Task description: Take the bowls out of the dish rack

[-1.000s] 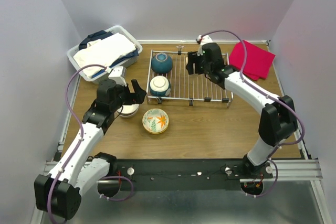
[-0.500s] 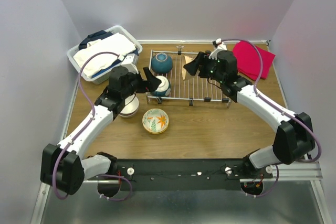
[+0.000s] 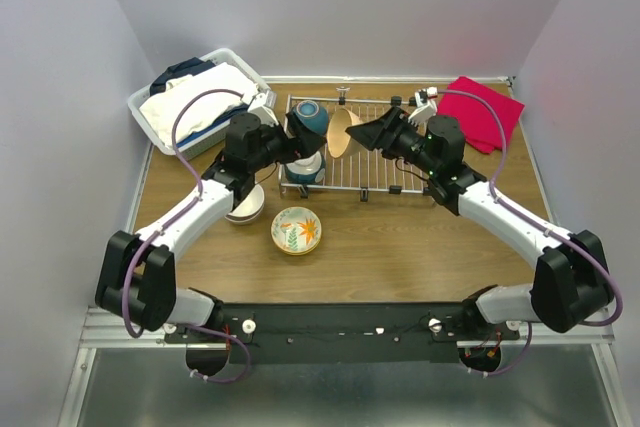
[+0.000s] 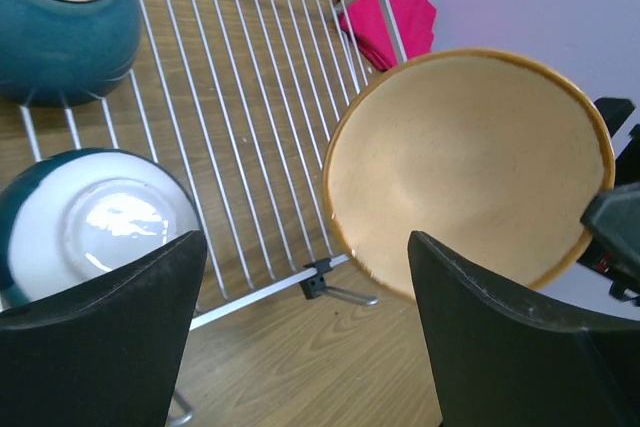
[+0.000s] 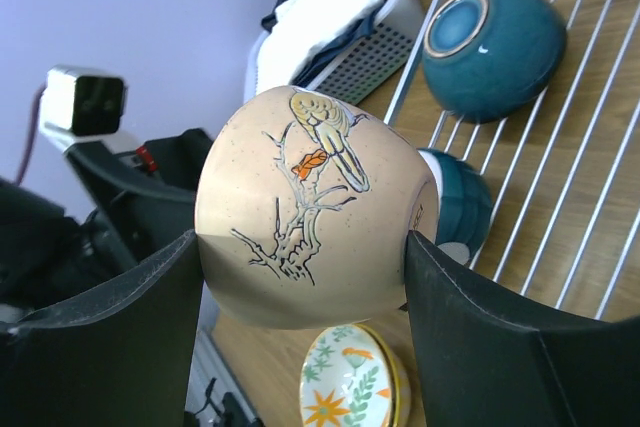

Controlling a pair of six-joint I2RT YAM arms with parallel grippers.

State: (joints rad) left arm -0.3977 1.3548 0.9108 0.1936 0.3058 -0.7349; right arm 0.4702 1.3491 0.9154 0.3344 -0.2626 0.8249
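My right gripper (image 3: pixel 366 134) (image 5: pixel 305 247) is shut on a beige bowl (image 3: pixel 339 132) (image 5: pixel 300 202) painted with a bird on a branch. It holds the bowl on its side above the silver wire dish rack (image 3: pixel 385 152) (image 4: pixel 250 97) (image 5: pixel 590 147). My left gripper (image 3: pixel 298 143) (image 4: pixel 305 347) is open and empty, facing the beige bowl's inside (image 4: pixel 470 167) over the rack's front left. An upturned teal bowl (image 3: pixel 309 118) (image 4: pixel 60 17) (image 5: pixel 490 47) and a teal bowl with a white base (image 3: pixel 305 166) (image 4: pixel 95 227) (image 5: pixel 460 202) sit on the rack's left part.
An orange-green floral bowl (image 3: pixel 297 230) (image 5: pixel 350 382) and a white bowl (image 3: pixel 245 207) stand on the table in front of the rack. A white laundry basket (image 3: pixel 200 97) with cloths is at the back left. A red cloth (image 3: pixel 482 113) (image 4: pixel 385 7) lies at the back right.
My right gripper has lifted the beige bowl off the rack. My left gripper has moved from the white bowl on the table up to the rack's left side.
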